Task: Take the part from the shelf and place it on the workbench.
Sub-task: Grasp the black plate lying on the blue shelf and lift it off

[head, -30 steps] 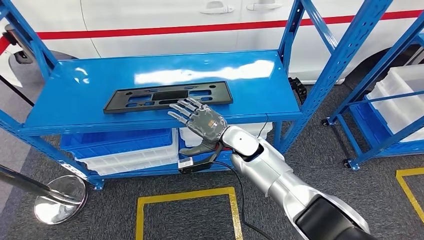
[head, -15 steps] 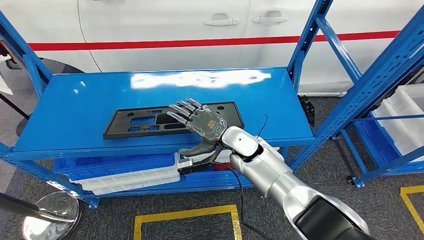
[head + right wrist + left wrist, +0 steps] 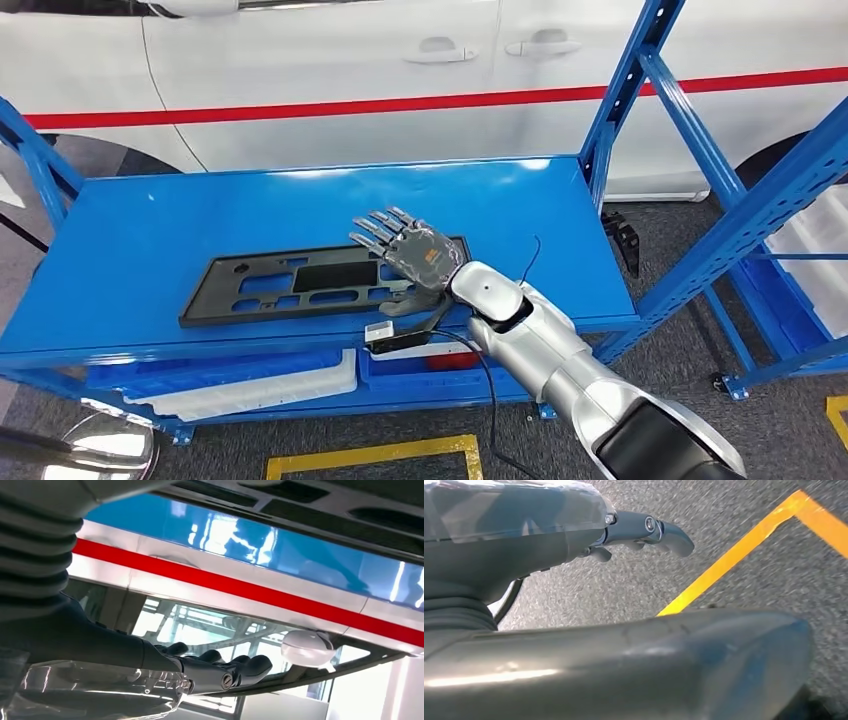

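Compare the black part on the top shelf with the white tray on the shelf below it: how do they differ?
The black part is dark, flat and pierced by cut-outs; the white tray is pale and shows no cut-outs. The part lies in plain view on the blue shelf under the right hand; the tray is largely hidden beneath that shelf. Both are long and lie flat.

The right hand (image 3: 415, 255) hovers with fingers spread over the right end of a flat black part (image 3: 300, 288) lying on the blue shelf (image 3: 200, 220).
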